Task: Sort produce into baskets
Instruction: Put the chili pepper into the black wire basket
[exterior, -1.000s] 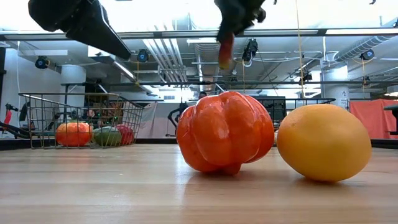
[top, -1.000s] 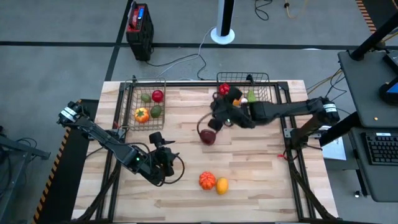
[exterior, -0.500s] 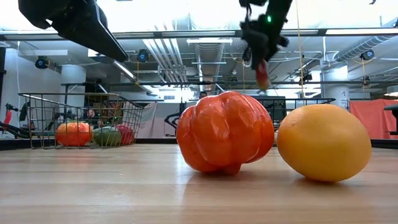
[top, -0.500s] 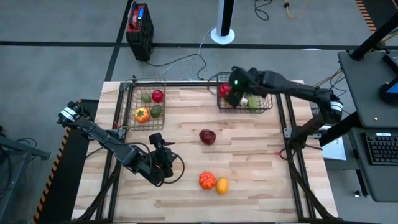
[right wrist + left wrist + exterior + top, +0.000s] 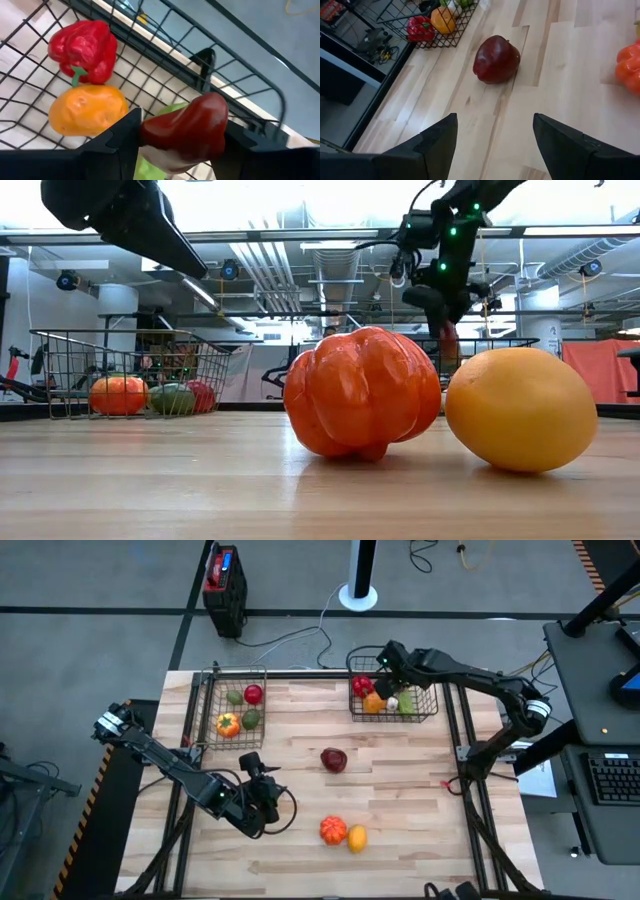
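Wooden tabletop (image 5: 400, 790) carries 2 baskets; the right gripper (image 5: 175, 131), fingers clamped on a dark red piece (image 5: 192, 125), hangs directly over the right basket (image 5: 425, 712); the left gripper (image 5: 495, 137), fingers spread and empty, faces the maroon apple (image 5: 496, 59), nearer it than the right.

Two black wire baskets sit along the table's far edge. The left basket (image 5: 232, 690) holds four pieces; the right basket (image 5: 425, 668) holds red, orange and green ones. A maroon piece (image 5: 334, 759) lies mid-table (alone), with an orange pepper (image 5: 333, 830) touching a yellow fruit (image 5: 357, 838) nearer the front.
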### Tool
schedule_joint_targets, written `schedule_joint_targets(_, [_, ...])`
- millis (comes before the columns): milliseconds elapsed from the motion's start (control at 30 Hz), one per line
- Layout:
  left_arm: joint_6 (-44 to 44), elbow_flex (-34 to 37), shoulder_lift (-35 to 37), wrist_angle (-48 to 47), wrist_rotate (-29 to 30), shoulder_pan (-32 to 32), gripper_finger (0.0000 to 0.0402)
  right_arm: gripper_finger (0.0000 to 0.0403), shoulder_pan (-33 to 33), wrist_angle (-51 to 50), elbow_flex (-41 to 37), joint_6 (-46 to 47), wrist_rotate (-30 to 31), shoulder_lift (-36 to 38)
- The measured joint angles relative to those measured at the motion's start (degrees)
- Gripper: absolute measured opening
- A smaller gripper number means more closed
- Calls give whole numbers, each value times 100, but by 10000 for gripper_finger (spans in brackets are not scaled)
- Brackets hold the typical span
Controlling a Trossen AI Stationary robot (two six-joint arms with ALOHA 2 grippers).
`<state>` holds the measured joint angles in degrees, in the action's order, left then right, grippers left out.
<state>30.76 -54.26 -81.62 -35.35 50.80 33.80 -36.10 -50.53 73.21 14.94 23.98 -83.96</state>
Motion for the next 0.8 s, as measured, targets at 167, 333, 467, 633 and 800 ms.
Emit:
schedule_joint_targets(167, [-1,2,0,-5,22,0,241,183,9,882,-553,0,1,40])
schedule_joint_targets(333, [0,16,0,-15,20,0,241,183,7,1850,-1174,-53,200,144])
schedule_joint_targets(467, [0,26,0,-17,31,-4,241,183,7,2337,-1559,-103,401,144])
schedule_joint_targets(633, [0,27,-2,-17,118,-7,241,183,7,2805,-1865,-329,550,144])
schedule_joint_targets(800, [0,28,-2,-15,125,-19,241,183,7,2857,-1913,-433,624,144])
